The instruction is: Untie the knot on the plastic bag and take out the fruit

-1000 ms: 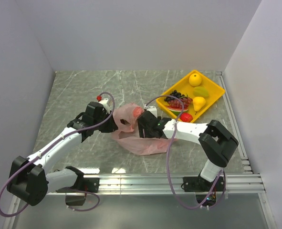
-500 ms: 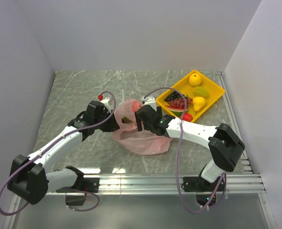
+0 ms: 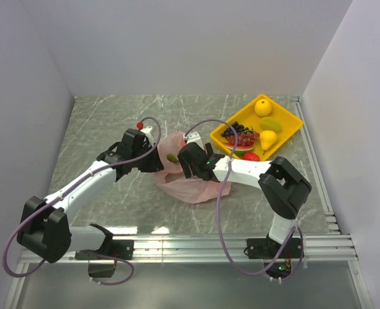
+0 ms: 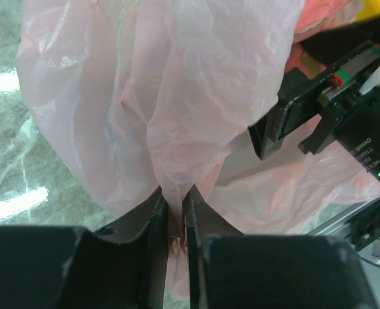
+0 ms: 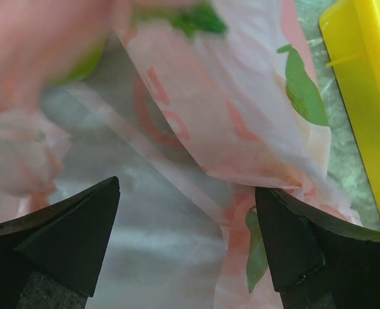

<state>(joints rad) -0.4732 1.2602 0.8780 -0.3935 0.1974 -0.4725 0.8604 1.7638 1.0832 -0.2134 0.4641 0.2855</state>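
The pink plastic bag [image 3: 193,183] lies crumpled mid-table between both arms. My left gripper [image 3: 156,161] is at its left edge; in the left wrist view that gripper [image 4: 175,206] is shut on a pinched fold of the bag [image 4: 196,84]. My right gripper [image 3: 184,161] is at the bag's mouth, its jaws wide open over the thin plastic [image 5: 241,116] with nothing between them [image 5: 186,212]. A small green fruit [image 3: 171,158] shows in the opening. I cannot make out the knot. More fruit lies in the tray: a yellow citrus [image 3: 263,107], a mango [image 3: 271,123] and a pear [image 3: 267,139].
The yellow tray [image 3: 292,114] stands at the back right, close beside the bag; its rim [image 5: 363,96] shows in the right wrist view. It also holds grape bunches [image 3: 241,135] and a small red fruit [image 3: 251,157]. White walls enclose the table on three sides.
My right gripper has moved toward the far side of the table and its jaws have spread wider. The left gripper has shifted slightly up and right, still pinching the bag.
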